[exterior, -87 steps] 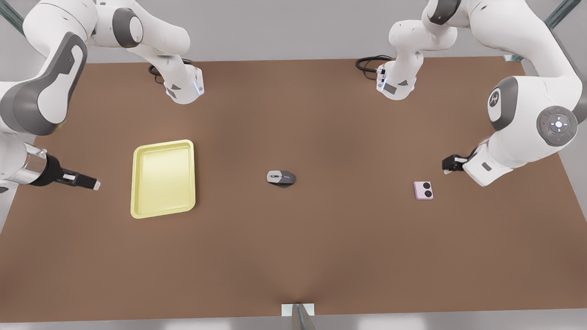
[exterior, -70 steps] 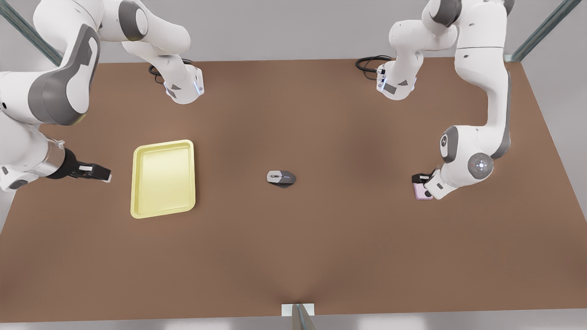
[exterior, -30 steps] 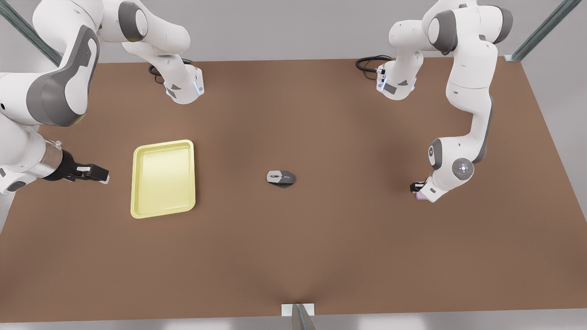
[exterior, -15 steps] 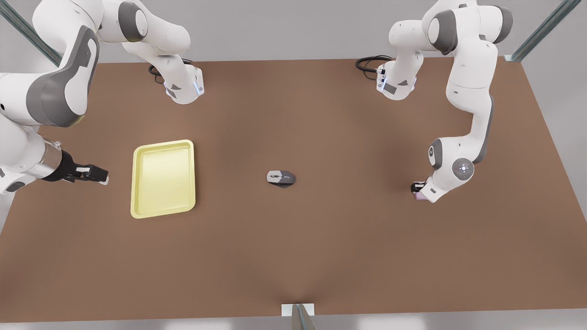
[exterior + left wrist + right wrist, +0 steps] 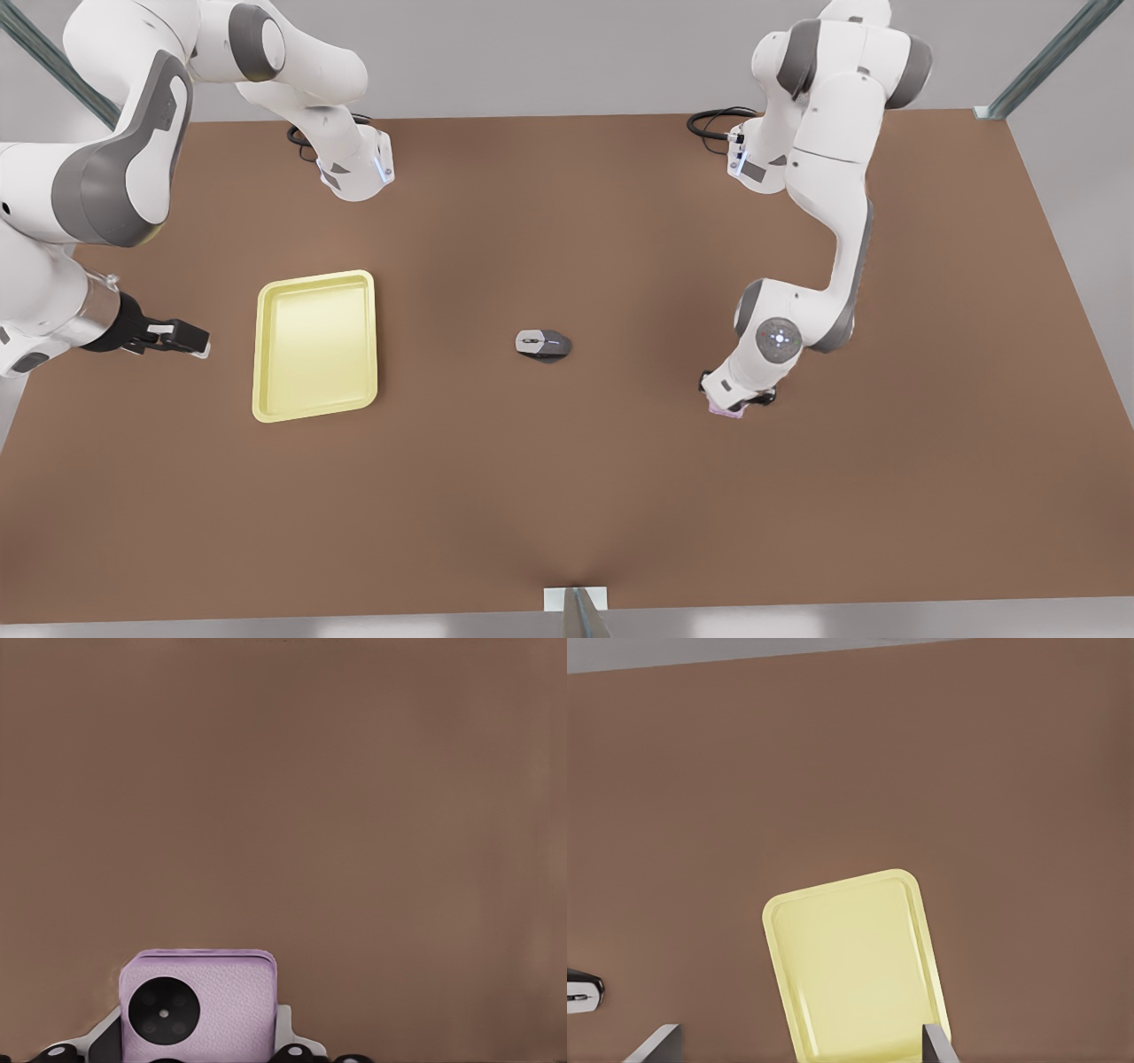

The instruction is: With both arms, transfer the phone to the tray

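We see the left pincer (image 5: 737, 400) grasping the phone (image 5: 198, 1003) above the desk (image 5: 567, 496), between mouse (image 5: 543, 345) and desk edge; right pincer (image 5: 177, 338) waits released beside the tray (image 5: 315, 345).

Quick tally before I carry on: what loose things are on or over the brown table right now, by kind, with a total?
Pale pink squarish phone, held in the left gripper: 1
Grey computer mouse: 1
Pale yellow shallow rectangular tray, near the waiting right gripper: 1
Total: 3
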You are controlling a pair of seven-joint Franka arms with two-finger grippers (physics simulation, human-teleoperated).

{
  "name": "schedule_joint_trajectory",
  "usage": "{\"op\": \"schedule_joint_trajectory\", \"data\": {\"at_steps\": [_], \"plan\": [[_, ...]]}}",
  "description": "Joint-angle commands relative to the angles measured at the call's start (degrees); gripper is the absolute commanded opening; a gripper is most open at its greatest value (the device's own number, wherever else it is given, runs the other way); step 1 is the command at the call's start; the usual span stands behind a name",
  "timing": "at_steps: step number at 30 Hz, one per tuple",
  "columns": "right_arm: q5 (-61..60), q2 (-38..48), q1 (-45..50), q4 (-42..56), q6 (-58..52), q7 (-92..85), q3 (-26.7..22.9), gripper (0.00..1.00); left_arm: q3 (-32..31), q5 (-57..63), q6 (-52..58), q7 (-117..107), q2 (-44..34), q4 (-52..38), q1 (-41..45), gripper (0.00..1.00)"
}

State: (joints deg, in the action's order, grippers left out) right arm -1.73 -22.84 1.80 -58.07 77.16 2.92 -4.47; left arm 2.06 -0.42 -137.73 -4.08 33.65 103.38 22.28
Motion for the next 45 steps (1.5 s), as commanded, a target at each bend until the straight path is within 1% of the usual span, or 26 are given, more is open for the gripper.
{"op": "schedule_joint_trajectory", "data": {"at_steps": [1,2,4,5,7,8,10,11,14,16,18,23,30,31,32,37,38,40,41,43,45], "plan": [[-0.03,0.08,0.05,0.06,0.0,-0.02,-0.01,1.0,-2.06,-0.11,3.78,-23.42,1.68,-2.91,1.09,0.8],[-0.03,0.08,0.05,-0.02,0.0,-0.02,-0.01,1.0,-3.99,-0.02,5.54,-27.28,4.48,-7.65,1.79,0.8],[-0.03,0.08,-0.04,-0.02,0.0,0.06,-0.01,1.0,-4.08,-0.29,7.12,-36.17,8.53,-14.43,6.37,0.8],[-0.03,0.08,-0.04,0.06,0.0,-0.02,-0.01,1.0,-4.08,-1.78,9.41,-38.98,10.99,-19.17,8.21,0.8],[-0.03,0.17,0.05,-0.02,0.0,-0.02,-0.01,1.0,-4.17,-2.75,9.58,-44.17,13.98,-23.66,10.76,0.8],[-0.03,0.17,0.05,0.06,0.0,-0.02,-0.1,1.0,-4.17,-4.59,9.5,-47.25,16.53,-27.43,12.96,0.8],[-0.03,0.08,-0.13,0.5,0.09,-0.02,-0.1,1.0,-4.87,-5.21,8.97,-50.94,18.03,-30.34,14.1,0.8],[0.06,0.08,-0.13,0.77,0.09,-0.02,-0.1,1.0,-6.28,-5.12,8.97,-52.26,19.52,-32.8,14.1,0.8],[0.06,0.08,-0.13,0.77,0.09,-0.02,-0.1,1.0,-7.6,-5.12,8.79,-53.66,23.13,-39.92,14.28,0.8],[-0.03,0.08,-0.13,0.77,0.18,-0.02,-0.1,1.0,-9.44,-5.12,5.37,-54.72,24.44,-40.71,14.37,0.8],[-0.03,0.08,-0.13,0.86,0.09,-0.02,-0.1,1.0,-9.62,-5.03,3.96,-55.6,28.05,-45.8,15.25,0.8],[0.06,0.08,-0.13,0.86,0.09,-0.02,-0.1,1.0,-9.53,-4.77,-2.72,-55.16,30.6,-47.48,15.51,0.8],[0.06,-0.01,-0.13,0.77,0.18,-0.02,-0.1,1.0,-9.53,-4.33,-2.02,-41.02,31.65,-46.6,16.48,0.81],[-0.03,-0.01,-0.04,0.77,0.18,0.06,-0.1,1.0,-9.53,-4.33,-2.02,-40.48,31.65,-46.6,16.48,0.86],[0.06,-0.01,-0.04,0.86,0.27,0.06,-0.1,1.0,-9.53,-4.33,-2.02,-40.48,31.56,-46.6,16.48,1.0],[-0.03,-0.01,0.05,0.77,0.71,-0.02,-0.01,1.0,-9.62,-4.77,-2.02,-41.18,31.13,-46.6,16.56,1.0],[-0.03,-0.01,0.05,0.77,0.71,-0.02,-0.01,1.0,-9.62,-4.86,-0.62,-41.18,30.69,-46.6,16.74,1.0],[-0.03,-0.01,0.05,0.77,0.8,-0.02,-0.01,1.0,-8.04,-4.33,12.38,-40.39,27.35,-46.6,15.6,1.0],[-0.03,-0.01,0.05,0.77,0.8,-0.02,-0.01,1.0,-6.11,-4.15,18.45,-40.39,24.54,-46.6,15.07,1.0],[-0.03,-0.01,0.05,0.77,0.8,-0.02,-0.01,1.0,-3.38,-4.86,32.34,-32.23,18.74,-46.6,10.68,1.0],[-0.03,-0.01,0.05,0.77,0.8,-0.02,-0.01,1.0,-2.23,-4.68,40.6,-25.02,13.73,-46.51,5.85,1.0]]}}
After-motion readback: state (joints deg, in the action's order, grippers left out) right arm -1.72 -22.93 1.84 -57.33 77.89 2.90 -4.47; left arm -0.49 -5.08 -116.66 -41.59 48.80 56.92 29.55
